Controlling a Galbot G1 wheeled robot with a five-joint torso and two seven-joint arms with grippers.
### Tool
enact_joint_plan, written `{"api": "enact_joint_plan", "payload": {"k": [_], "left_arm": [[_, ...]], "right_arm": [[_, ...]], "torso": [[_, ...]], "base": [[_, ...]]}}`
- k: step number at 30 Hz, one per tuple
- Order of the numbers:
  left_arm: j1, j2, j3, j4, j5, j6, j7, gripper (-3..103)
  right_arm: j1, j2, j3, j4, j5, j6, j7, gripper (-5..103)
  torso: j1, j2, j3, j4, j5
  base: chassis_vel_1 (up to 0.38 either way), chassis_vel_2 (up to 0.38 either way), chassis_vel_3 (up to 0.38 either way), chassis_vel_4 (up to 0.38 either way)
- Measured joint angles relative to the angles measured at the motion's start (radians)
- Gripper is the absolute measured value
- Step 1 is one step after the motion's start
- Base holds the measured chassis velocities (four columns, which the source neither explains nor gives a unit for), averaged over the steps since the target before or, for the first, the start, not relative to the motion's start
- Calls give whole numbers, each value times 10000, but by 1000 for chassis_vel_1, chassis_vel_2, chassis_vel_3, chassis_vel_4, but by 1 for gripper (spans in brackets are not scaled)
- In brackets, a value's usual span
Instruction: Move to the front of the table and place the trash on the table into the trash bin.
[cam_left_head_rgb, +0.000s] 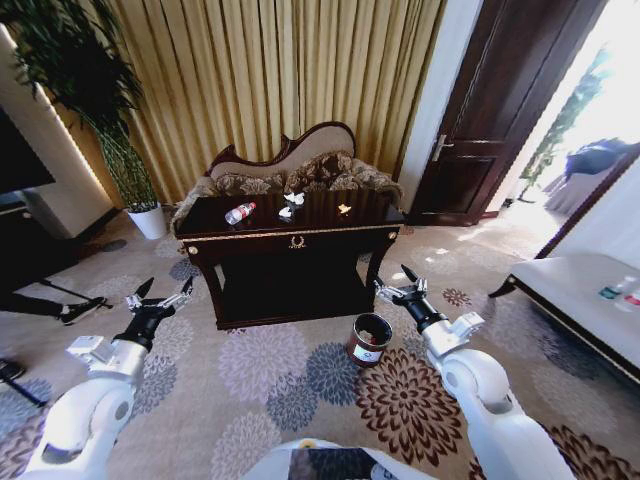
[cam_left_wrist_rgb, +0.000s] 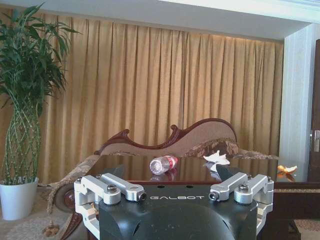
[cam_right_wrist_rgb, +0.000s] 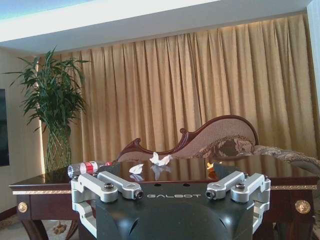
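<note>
Floral-patterned carpet (cam_left_head_rgb: 290, 380) spreads between the robot and the furniture. Nearest, both arms reach forward and high over it: the left gripper (cam_left_head_rgb: 160, 298) hovers left of the table's front corner, the right gripper (cam_left_head_rgb: 400, 283) beside its right leg, each with fingers spread and holding nothing. Just left of the right gripper, the trash bin (cam_left_head_rgb: 369, 339) stands on the carpet before the table (cam_left_head_rgb: 300, 240), its mouth unobstructed. On the glossy tabletop lie the clear bottle with red label (cam_left_head_rgb: 240, 212) toward the left, white paper wads (cam_left_head_rgb: 291, 204) near the middle, and a small wrapper scrap (cam_left_head_rgb: 344, 209) to the right, all apart. Behind the table stands a carved sofa (cam_left_head_rgb: 290, 165), a potted plant (cam_left_head_rgb: 120, 140) at left, then gold curtains (cam_left_head_rgb: 280, 70).
</note>
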Motion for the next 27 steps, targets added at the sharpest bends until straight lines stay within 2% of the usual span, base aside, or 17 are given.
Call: {"api": "enact_joint_plan", "payload": {"k": [27], "left_arm": [[-93,18,87,157,9,-30,61,100]], "right_arm": [[33,43,-74,-122,-52,2,0,100]], "torso": [[-2,0,0,0,0]], "base": [[-132,131,135,-128]]}}
